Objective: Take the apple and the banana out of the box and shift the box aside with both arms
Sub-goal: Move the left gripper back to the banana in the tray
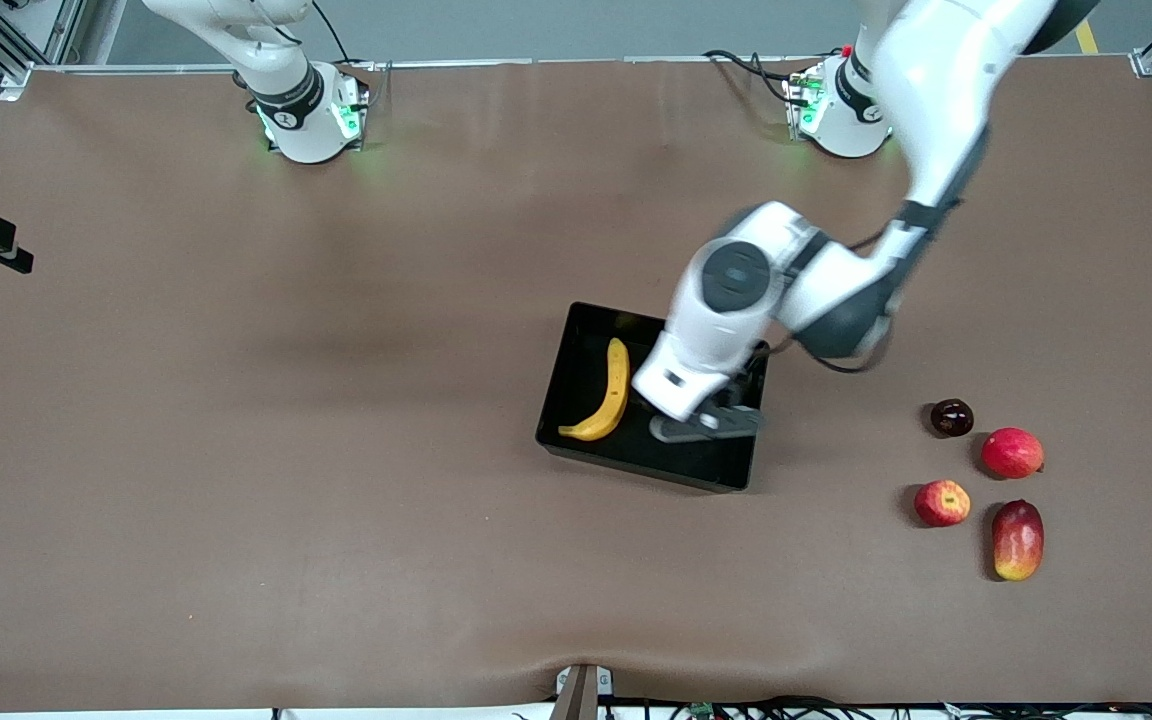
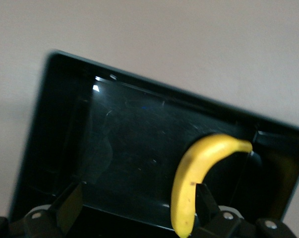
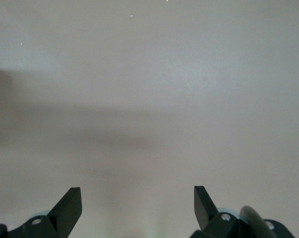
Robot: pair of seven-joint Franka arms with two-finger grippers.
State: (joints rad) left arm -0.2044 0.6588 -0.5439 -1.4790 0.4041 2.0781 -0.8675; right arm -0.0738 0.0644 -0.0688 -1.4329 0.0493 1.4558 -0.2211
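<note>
Front view: banana [image 1: 608, 394] lies crosswise in box [image 1: 576, 345], stem away from robots.

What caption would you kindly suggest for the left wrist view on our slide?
Open left pincer above the shallow glossy black plastic tray, where the long curved yellow banana lies.

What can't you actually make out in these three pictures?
- Front view: the left gripper over the shallow glossy black plastic tray is blurred; the white arm hides part of the tray.
- Left wrist view: the long curved yellow banana is cut off at the edge.
- Right wrist view: only the open right gripper over bare table; front view shows only part of it.
</note>
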